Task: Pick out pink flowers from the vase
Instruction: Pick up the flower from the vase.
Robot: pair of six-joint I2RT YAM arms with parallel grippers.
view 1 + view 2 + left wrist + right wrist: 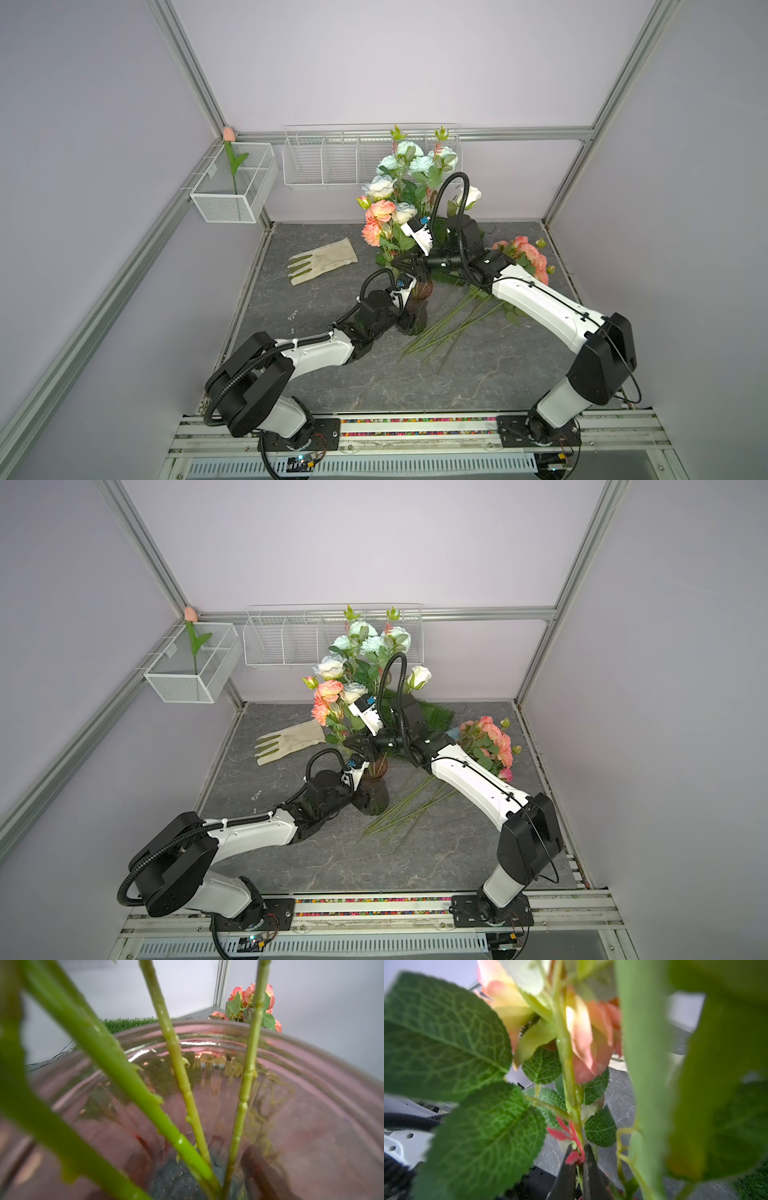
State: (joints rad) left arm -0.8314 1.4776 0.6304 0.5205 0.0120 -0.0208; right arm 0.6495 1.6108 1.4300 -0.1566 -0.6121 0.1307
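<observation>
**Right gripper** (579,1154): the jaws are drawn narrow onto one green stem (568,1068) and pinch it just under a sprig of red leaflets (560,1134). The stem runs away from the jaws to a salmon-pink bloom (583,1030), so you appear to hold the right kind of flower. Draw along the stem's own line, up and out of the vase (422,293). Go slowly, because broad leaves (446,1032) crowd the grip and could drag the white and pale blue roses (409,151) along.

**Left gripper** (406,321): it is closed against the vase's lower body and apparently steadies it. Keep that hold while you pull, for the tall bouquet looks top-heavy.

**Position:** in both top views the right gripper sits just above the vase mouth. The pink blooms in the vase (379,214) lie above and beyond it, on the bouquet's side toward the glove (322,259). Other pink flowers (530,255) lie on the table (374,386) beside the right forearm. Their bare stems (449,328) reach to just beside the vase's base.
</observation>
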